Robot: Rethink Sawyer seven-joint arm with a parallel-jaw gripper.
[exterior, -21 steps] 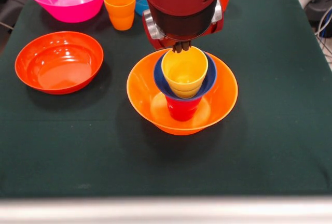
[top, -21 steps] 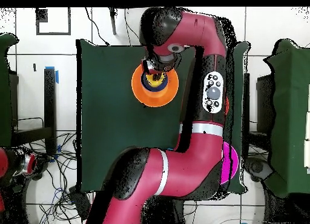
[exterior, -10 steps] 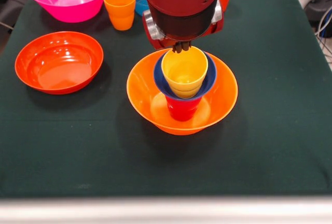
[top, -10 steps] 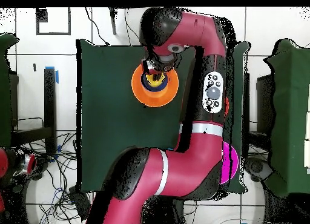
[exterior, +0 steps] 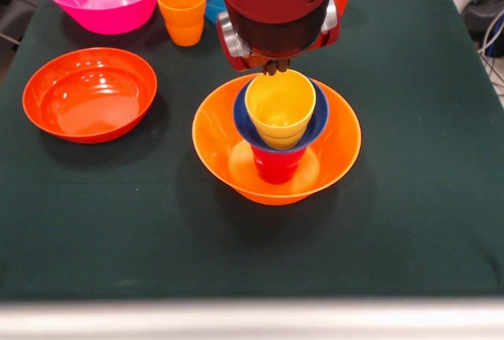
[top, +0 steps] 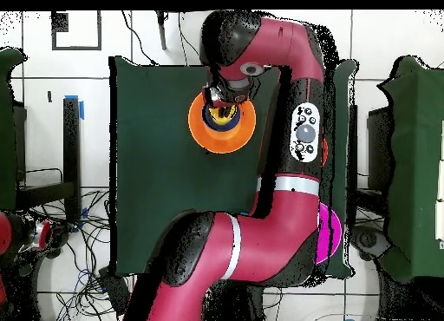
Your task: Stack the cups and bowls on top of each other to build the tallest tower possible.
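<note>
From my remote station, a dark green cloth [exterior: 409,198] covers the table, its pale front edge [exterior: 252,316] running along the bottom of the front view. In the overhead view, tangled cables [top: 82,265] lie on the white tiled floor [top: 390,36], blue tape [top: 77,105] marks a spot beside the table, and dark green tables [top: 412,170] stand nearby.

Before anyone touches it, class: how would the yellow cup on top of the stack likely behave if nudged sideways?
The yellow cup looks glossy, so it would probably slide easily. It sits in the small dark blue bowl, itself perched on a narrow red cup, so a nudge might well tip the whole upper stack. It is likely light, offering little resistance.
</note>
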